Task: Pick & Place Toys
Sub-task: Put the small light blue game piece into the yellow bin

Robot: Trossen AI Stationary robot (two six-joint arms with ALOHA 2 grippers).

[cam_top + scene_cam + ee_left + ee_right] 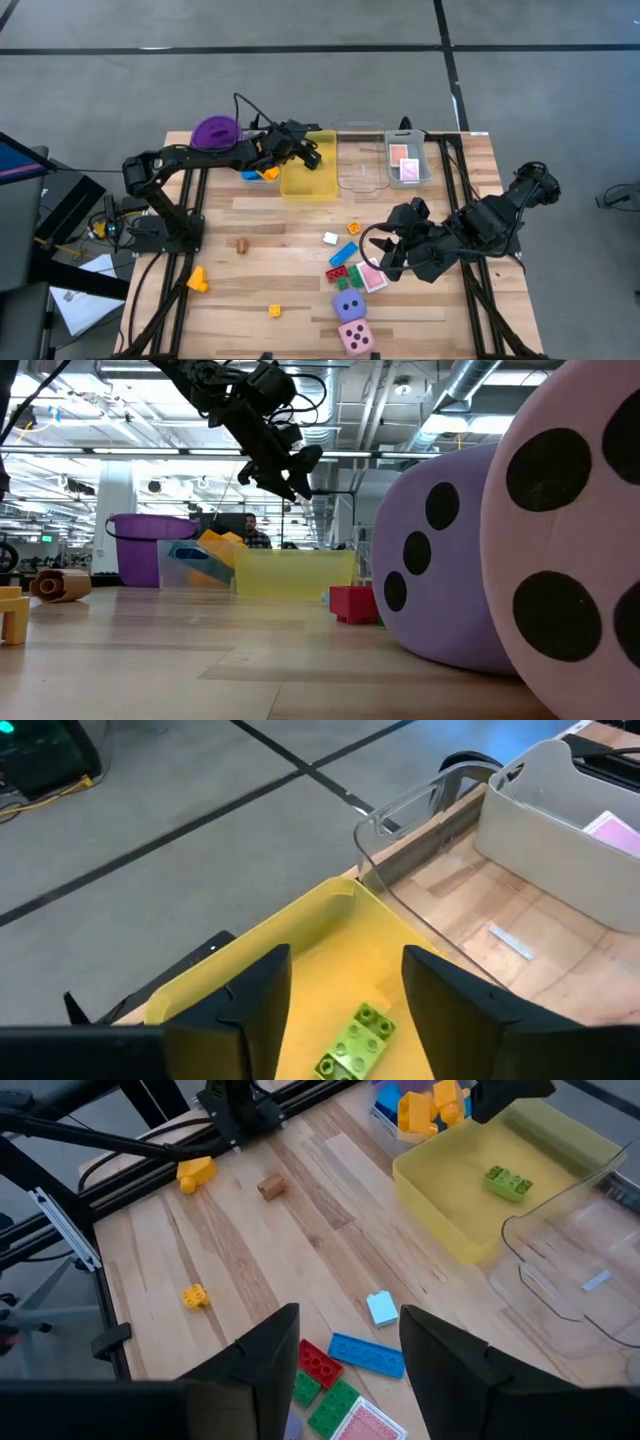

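High view is showing most toys still waiting on the table: one green brick lying in the yellow tray, cards in a grey tray; left gripper hovering above, jaws parted and empty, brick sitting just below between them; right gripper hanging empty, jaws apart, over the blue brick

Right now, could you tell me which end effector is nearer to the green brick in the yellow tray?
Left. The left end effector hovers over the green brick; the right end effector is by the loose toys.
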